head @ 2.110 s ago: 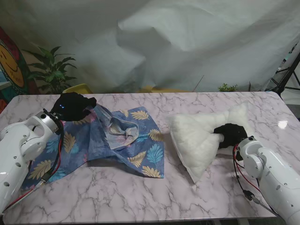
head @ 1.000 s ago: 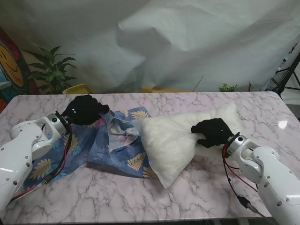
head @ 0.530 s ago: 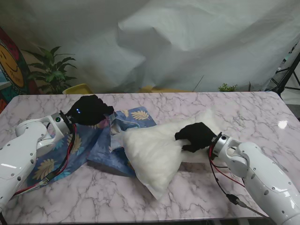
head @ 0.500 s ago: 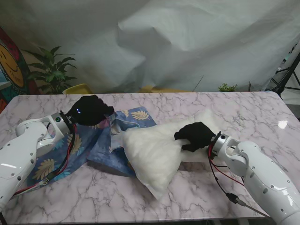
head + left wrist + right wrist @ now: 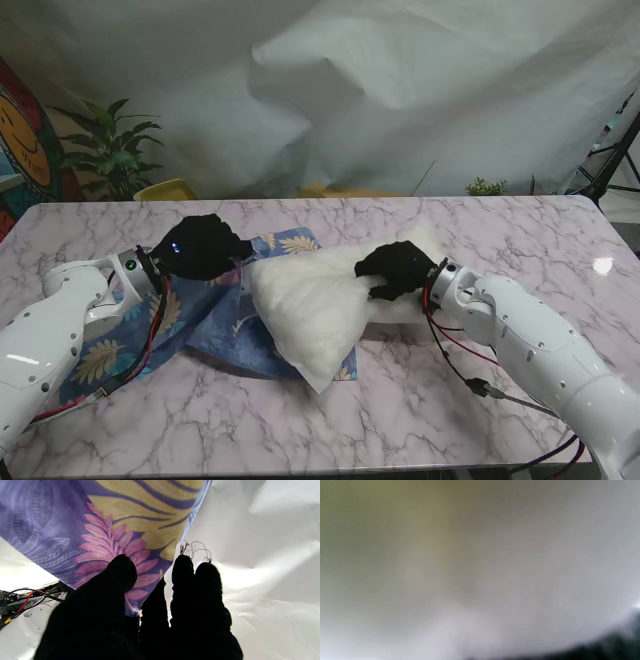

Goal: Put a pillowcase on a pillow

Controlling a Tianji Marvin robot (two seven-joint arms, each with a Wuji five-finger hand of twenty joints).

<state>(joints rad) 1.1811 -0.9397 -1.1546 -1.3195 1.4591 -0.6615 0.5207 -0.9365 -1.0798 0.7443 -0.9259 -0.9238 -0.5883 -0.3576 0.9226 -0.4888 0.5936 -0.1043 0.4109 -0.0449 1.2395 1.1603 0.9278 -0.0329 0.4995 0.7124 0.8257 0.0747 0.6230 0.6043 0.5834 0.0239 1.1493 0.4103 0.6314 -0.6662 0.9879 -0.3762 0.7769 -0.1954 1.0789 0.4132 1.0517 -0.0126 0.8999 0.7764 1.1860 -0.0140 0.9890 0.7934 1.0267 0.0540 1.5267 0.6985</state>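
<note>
The white pillow (image 5: 310,305) lies across the middle of the marble table, its left end over the blue leaf-print pillowcase (image 5: 215,320). My right hand (image 5: 393,270), in a black glove, is shut on the pillow's middle, bunching it. My left hand (image 5: 203,246) is shut on the pillowcase's edge, holding it raised next to the pillow's left end. In the left wrist view the dark fingers (image 5: 120,577) pinch the printed pillowcase (image 5: 112,527), with the white backdrop sheet (image 5: 250,542) beside it. The right wrist view is a blur of white pillow (image 5: 480,580).
A white backdrop sheet (image 5: 400,90) hangs behind the table. A potted plant (image 5: 110,150) and a yellow object (image 5: 168,188) stand at the far left edge. A black stand (image 5: 612,160) is at the far right. Red and black cables (image 5: 480,380) trail from my right wrist.
My right hand has pushed the pillow leftward, from the table's right side to over the pillowcase. My left hand has shifted right with the pillowcase's edge, toward the pillow's end.
</note>
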